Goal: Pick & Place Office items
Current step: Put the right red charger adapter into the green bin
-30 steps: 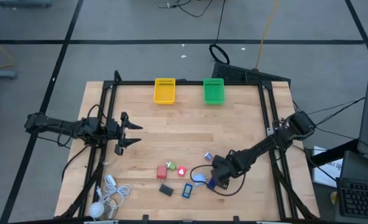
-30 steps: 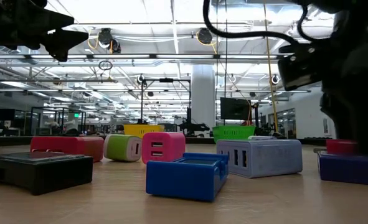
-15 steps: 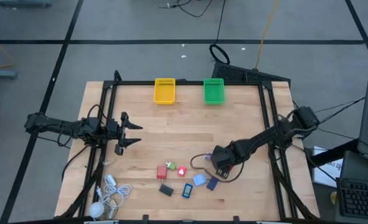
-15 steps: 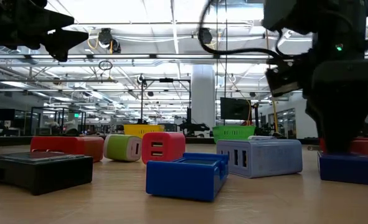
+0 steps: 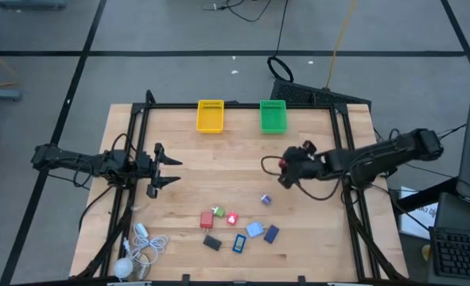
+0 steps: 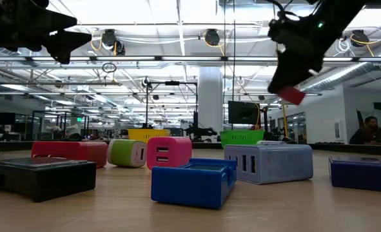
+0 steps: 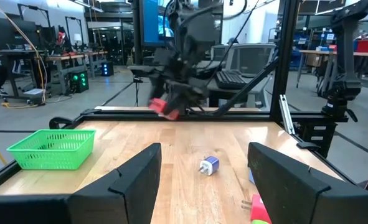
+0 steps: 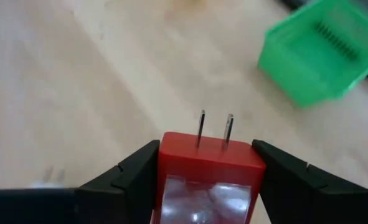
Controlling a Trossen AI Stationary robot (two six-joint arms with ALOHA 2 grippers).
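My right gripper [image 5: 286, 165] hangs above the table's middle right, shut on a red plug block [image 8: 210, 167] with two metal prongs; the block also shows in the low view [image 6: 292, 95] and the left wrist view [image 7: 162, 107]. The other office items lie near the table's near edge: a red piece [image 5: 207, 219], a green one [image 5: 218, 211], a pink one [image 5: 232, 218], a black one [image 5: 211, 243], blue ones [image 5: 239, 242] [image 5: 255, 230] [image 5: 271, 233] and a small purple plug [image 5: 266, 199]. My left gripper [image 5: 167, 167] waits open above the table's left side. My right gripper pinches the red plug block by its two opposite side faces [image 8: 168, 163], one finger [image 8: 131, 173] on each side. The prongs [image 8: 213, 129] point forward, away from the wrist. The block is lifted clear of the table, tilted in the low view.
A yellow basket [image 5: 210, 115] and a green basket [image 5: 273, 116] stand at the far edge; the green one shows ahead of the right gripper [image 8: 320, 56]. A white coiled cable with a ball [image 5: 139, 250] lies at the near left corner. Bare wood lies between pieces and baskets.
My right gripper was low among the pieces near the table's near edge, beside the dark blue piece. It has risen with the red plug block and travelled toward the far edge, toward the green basket. The block is now lifted clear; the other pieces have stayed put.
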